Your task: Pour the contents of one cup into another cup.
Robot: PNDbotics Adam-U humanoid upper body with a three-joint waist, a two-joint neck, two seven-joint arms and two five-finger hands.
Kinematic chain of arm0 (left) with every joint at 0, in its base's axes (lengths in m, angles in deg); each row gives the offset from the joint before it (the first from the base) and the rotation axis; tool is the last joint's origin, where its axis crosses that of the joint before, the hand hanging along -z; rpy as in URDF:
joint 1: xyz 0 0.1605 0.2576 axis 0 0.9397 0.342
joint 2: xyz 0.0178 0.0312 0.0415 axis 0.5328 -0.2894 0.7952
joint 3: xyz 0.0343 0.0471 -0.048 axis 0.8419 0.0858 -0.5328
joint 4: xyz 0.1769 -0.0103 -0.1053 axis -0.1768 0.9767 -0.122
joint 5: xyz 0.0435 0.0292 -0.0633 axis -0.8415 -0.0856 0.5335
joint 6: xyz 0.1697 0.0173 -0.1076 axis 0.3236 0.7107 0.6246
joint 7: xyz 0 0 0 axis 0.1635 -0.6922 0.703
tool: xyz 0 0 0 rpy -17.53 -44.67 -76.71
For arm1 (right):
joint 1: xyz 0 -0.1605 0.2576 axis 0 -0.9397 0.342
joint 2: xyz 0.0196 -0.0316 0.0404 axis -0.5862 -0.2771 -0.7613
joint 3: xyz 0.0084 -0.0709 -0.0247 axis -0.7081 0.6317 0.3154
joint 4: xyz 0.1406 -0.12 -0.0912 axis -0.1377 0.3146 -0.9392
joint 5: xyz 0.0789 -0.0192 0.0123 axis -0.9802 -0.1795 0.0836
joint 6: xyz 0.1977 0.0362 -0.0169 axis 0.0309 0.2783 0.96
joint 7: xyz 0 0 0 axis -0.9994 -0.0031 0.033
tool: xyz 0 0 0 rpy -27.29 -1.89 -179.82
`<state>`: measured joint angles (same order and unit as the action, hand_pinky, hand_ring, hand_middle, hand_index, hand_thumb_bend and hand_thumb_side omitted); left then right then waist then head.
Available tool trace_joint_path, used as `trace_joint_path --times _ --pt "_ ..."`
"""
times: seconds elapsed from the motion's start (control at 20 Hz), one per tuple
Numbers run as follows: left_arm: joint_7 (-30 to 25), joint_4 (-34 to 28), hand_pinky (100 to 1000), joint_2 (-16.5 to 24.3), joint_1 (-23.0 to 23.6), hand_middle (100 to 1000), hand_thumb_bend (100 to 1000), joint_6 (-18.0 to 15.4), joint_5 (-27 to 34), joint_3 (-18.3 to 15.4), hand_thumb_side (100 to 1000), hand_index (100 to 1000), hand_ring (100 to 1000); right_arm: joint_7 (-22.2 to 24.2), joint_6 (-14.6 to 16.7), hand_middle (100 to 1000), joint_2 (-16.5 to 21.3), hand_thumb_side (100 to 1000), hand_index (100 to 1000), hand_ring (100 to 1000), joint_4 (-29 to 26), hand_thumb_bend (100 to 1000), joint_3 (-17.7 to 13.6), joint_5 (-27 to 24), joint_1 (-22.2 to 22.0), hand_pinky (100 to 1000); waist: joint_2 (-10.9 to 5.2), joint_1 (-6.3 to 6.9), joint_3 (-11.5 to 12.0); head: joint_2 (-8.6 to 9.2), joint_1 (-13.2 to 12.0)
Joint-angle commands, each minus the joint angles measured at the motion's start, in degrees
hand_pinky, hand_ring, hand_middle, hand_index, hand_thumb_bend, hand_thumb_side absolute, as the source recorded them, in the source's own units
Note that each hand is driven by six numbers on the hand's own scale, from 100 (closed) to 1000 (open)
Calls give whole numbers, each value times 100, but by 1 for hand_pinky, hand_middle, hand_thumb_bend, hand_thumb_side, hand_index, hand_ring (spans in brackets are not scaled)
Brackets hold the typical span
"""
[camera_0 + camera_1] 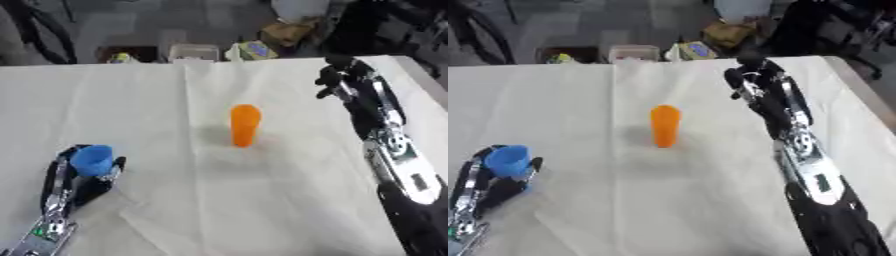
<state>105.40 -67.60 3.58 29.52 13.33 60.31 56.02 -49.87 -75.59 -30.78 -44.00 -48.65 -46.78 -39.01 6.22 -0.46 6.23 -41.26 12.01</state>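
The left hand point(83, 172) is curling its fingers round the blue cup point(92, 160), holding it upright at the near left of the desk point(262, 210). The orange cup point(245, 125) is standing alone mid-desk on the white cloth, well apart from both hands. The right hand point(337, 75) is hanging over the far right part of the desk, holding nothing; its fingers are about half open.
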Motion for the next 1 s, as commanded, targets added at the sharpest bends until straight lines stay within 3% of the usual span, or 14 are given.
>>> trace_joint_path --times 0.05,0.45,0.7,1.0 --pt "147 -214 245 78 -20 172 205 54 29 28 100 449 205 15 22 576 80 460 729 595 -11 734 -49 -8 57 475 -51 3 -9 -13 19" --pt "441 -1029 233 275 38 161 169 292 20 -2 100 439 196 49 157 588 264 342 768 606 400 800 -59 117 19 468 -53 14 6 -7 41" --pt "527 -1467 235 341 45 161 174 406 41 5 100 439 197 121 483 653 427 229 811 691 1021 825 33 471 104 495 -53 19 20 3 65" --pt "482 -1878 239 368 36 162 182 523 25 57 100 440 199 -12 843 751 520 266 843 790 1996 874 250 971 395 565 -52 42 53 20 91"
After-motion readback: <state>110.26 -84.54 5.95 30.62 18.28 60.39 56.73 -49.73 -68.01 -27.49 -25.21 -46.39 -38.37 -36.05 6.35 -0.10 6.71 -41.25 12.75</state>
